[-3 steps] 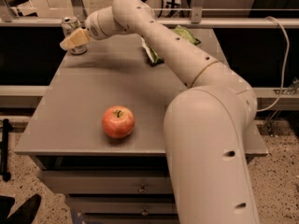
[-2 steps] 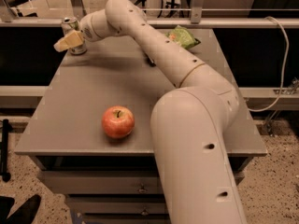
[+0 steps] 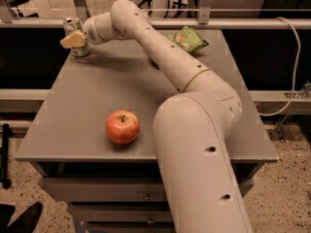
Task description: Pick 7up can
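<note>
So the arm (image 3: 165, 57) has been swinging around over the last second. The big lower section sat a little further right over the tabletop (image 3: 73, 110) and now it's closer to the middle, blocking more of my view. The business end barely moves through all that, though. The tool (image 3: 73, 40) is parked right up against the 7up can (image 3: 72, 24), same spot as a second ago.

The can itself hasn't budged. It's standing upright on the far left corner of the tabletop, silver top poking out above the tool and the base showing just below it.

From where I'm standing I honestly can't tell how far open the tool is, or whether it's got hold of the can yet. It covers the middle of the can and that's all I get.

My guess is the reach is done and the grab is what's happening now, with the lift still to come. The apple (image 3: 122, 126) near the front and the green chip bag (image 3: 188, 39) at the back are well clear.
</note>
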Tool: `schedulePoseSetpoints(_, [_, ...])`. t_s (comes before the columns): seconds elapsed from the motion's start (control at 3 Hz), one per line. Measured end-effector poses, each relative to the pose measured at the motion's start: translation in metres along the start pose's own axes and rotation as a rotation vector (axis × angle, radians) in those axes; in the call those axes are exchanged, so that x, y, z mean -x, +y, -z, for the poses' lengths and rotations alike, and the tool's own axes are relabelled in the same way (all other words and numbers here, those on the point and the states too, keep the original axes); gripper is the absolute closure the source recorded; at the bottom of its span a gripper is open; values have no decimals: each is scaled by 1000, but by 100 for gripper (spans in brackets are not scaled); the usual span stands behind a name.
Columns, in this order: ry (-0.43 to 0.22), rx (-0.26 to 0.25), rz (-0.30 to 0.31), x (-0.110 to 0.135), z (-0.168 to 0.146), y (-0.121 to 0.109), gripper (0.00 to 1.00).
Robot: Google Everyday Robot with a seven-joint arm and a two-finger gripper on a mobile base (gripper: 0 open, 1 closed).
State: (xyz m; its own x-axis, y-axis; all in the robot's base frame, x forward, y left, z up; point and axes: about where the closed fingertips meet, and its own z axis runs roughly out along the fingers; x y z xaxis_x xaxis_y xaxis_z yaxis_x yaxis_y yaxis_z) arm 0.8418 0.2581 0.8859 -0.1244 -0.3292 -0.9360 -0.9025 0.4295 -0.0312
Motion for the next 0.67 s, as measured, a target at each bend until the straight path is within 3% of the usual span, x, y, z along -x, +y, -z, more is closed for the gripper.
schedulePoseSetpoints(0.33, [-22, 0, -16, 1, 17, -3, 62])
schedulePoseSetpoints(0.67, [-76, 25, -12, 8, 55, -4, 85])
